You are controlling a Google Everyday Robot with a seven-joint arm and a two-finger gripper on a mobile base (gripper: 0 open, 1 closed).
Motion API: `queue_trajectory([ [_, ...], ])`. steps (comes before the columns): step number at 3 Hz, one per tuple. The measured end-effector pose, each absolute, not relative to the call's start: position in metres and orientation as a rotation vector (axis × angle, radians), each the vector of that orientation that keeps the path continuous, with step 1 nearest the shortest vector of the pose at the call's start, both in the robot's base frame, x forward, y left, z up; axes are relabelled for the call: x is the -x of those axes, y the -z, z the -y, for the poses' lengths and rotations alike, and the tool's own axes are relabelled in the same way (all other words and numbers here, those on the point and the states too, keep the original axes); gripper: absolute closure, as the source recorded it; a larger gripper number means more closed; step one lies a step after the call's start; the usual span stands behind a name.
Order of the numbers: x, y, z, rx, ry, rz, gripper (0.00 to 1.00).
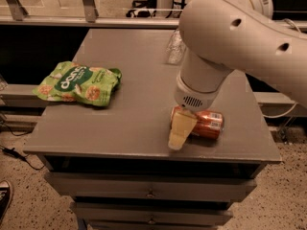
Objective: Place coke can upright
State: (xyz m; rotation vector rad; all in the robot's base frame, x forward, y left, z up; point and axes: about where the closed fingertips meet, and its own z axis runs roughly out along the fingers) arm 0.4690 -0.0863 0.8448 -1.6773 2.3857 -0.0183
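The coke can (208, 123), red-orange with a silver end, lies on its side near the front right of the grey table (134, 114). My gripper (181, 129), cream-coloured under the big white arm (225, 37), is at the can's left end and reaches down in front of it to the table surface. The can's left end is hidden behind the gripper.
A green snack bag (79, 83) lies at the table's left. A clear plastic bottle (173, 47) lies at the back, partly hidden by the arm. The table's front edge is just in front of the can. Drawers sit below.
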Motion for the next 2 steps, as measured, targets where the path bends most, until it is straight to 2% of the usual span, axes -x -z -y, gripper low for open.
queue_trajectory([
  [2,-0.4713,-0.8379,0.0925,1.647,0.052,-2.425,0.64],
])
